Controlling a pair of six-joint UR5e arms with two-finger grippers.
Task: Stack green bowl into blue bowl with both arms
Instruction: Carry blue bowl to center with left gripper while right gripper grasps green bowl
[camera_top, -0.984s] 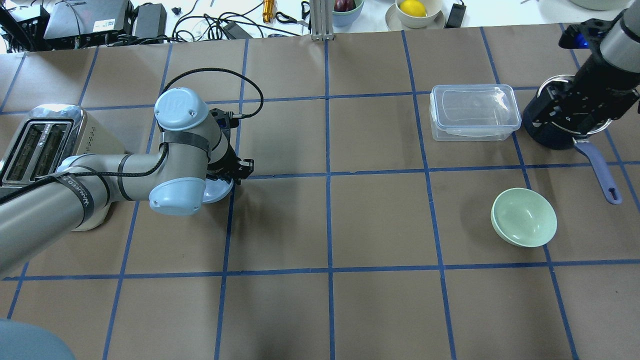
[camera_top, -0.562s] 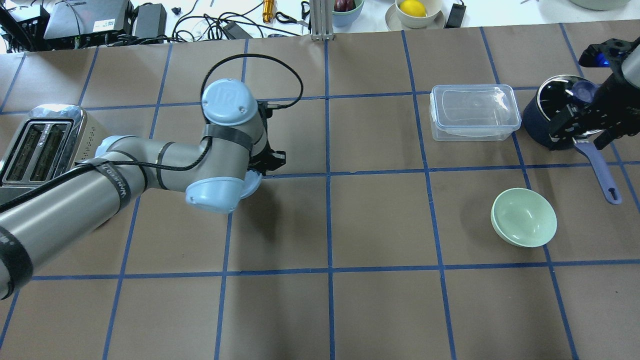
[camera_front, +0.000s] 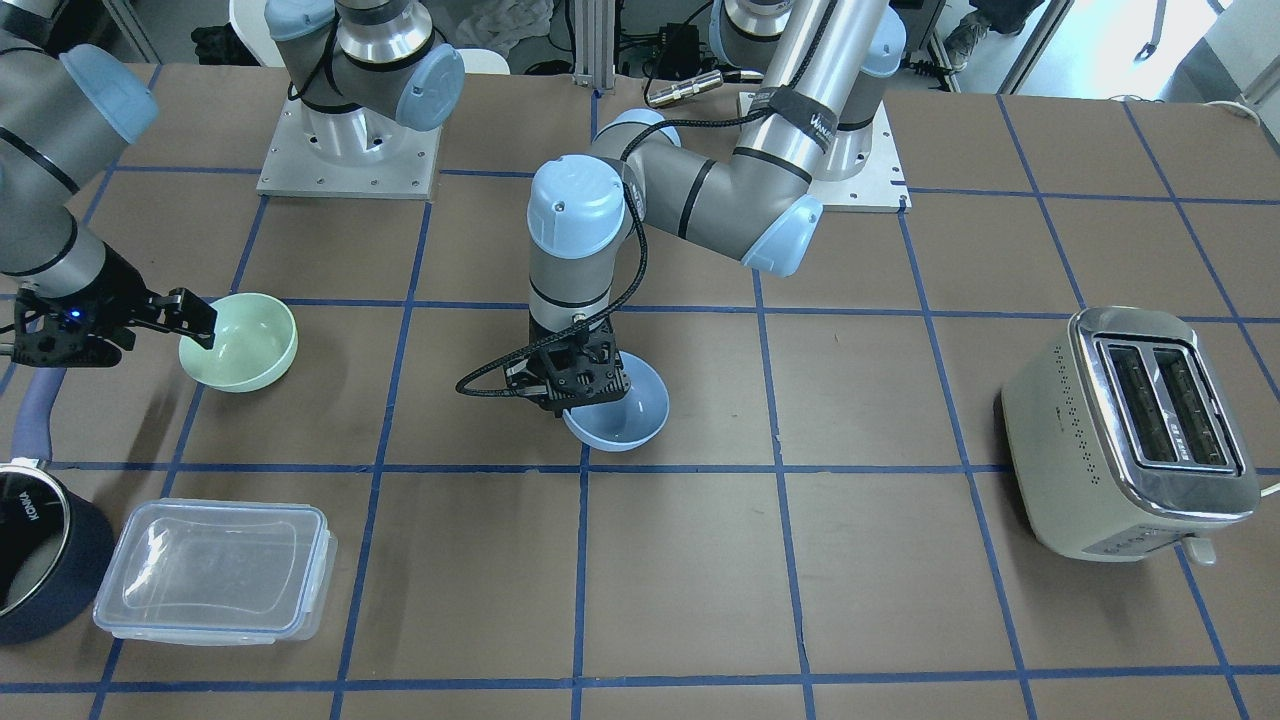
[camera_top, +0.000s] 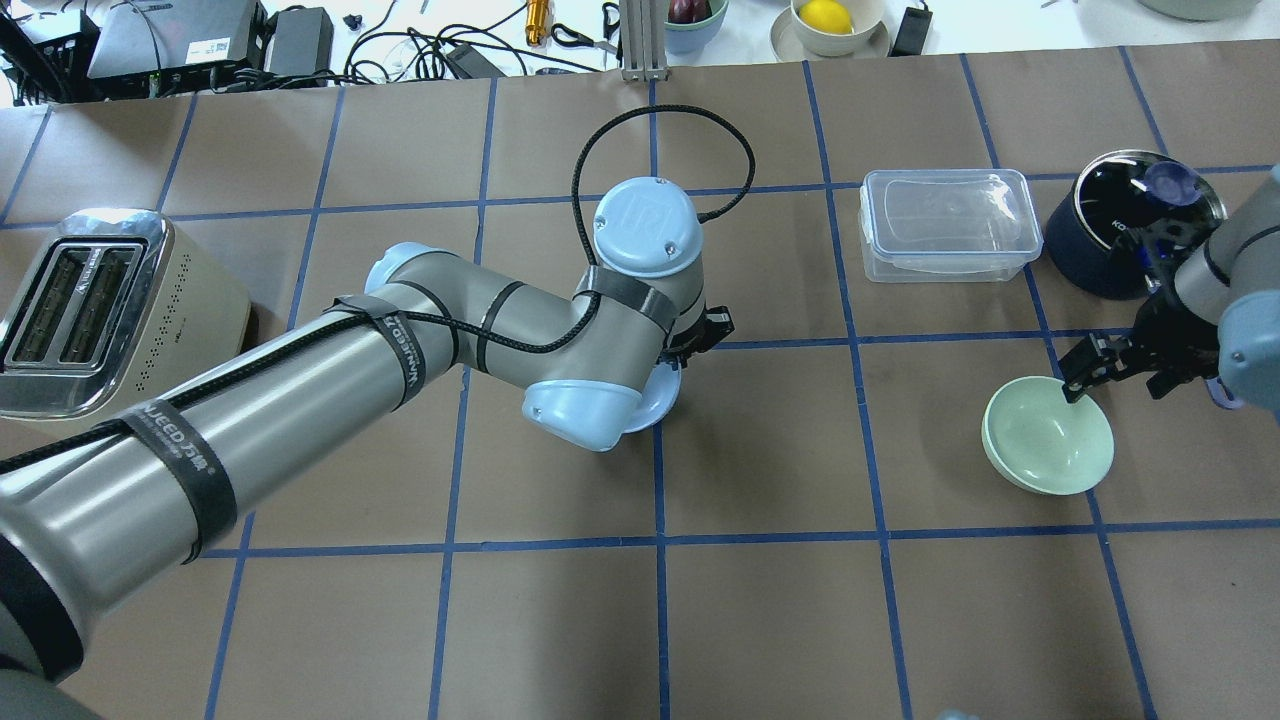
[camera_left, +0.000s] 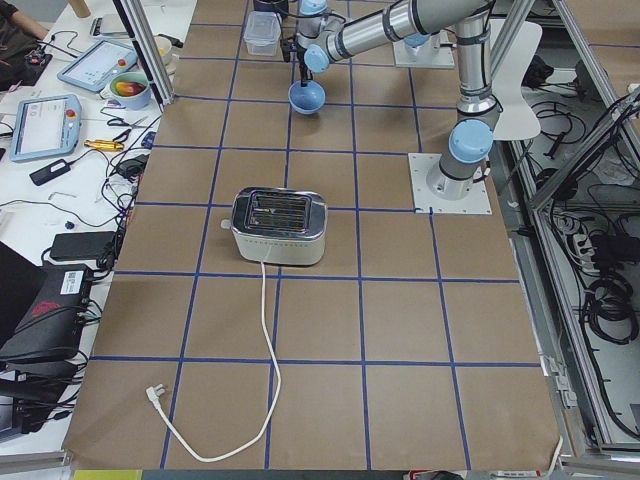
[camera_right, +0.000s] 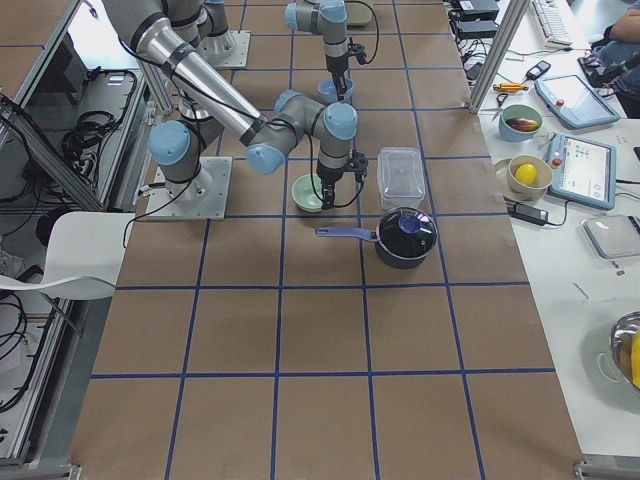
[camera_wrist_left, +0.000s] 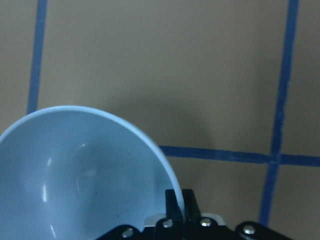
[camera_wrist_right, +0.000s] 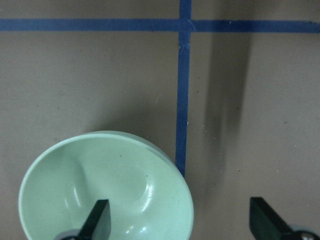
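Observation:
The green bowl sits upright on the table at the right, but at the left in the front view. My right gripper is open over its far rim. In the right wrist view one finger is over the green bowl's inside and the other is outside it. My left gripper is shut on the rim of the blue bowl near the table's middle, holding it tilted. The left wrist view shows the left gripper pinching the blue bowl's rim. In the overhead view the arm hides most of the blue bowl.
A toaster stands at the left. A clear lidded container and a dark navy saucepan with a long handle stand behind the green bowl. Blue tape lines grid the brown table cover.
My left arm has carried the blue bowl to the right, from near the toaster to the table's middle. My right gripper has moved from over the saucepan to the green bowl's rim.

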